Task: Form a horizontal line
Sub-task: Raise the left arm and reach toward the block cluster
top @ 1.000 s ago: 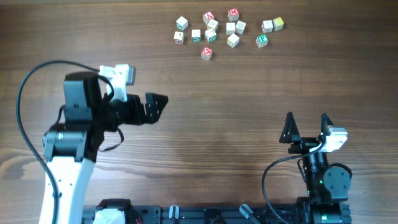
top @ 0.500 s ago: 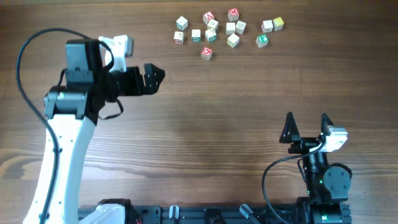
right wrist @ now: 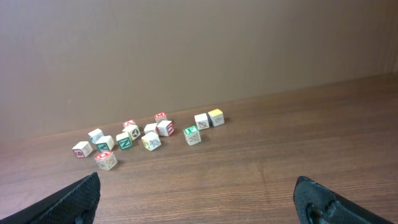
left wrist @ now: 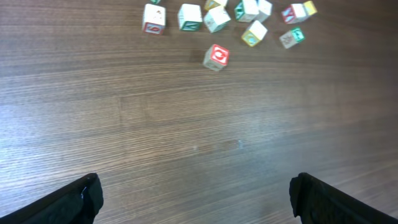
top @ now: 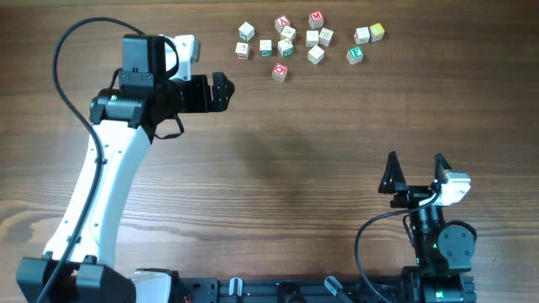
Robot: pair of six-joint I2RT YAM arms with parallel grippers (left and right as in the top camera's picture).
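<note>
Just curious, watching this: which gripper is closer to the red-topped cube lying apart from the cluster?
Left. The left gripper hangs open a short way beside the red-topped cube, not touching it. The right gripper, also open, sits much farther off, back and to the other side.

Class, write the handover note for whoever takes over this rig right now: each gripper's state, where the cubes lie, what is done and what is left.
Left gripper: open, empty, just left of the cubes.
Right gripper: open, empty, near the front of the table, far from the cubes.
Letter cubes: loose scatter at the table's far edge; a red-topped cube lies closest to the front.
Done: nothing; no row of three formed.
Left: pick the cubes and set them edge to edge in a straight horizontal row.
</note>
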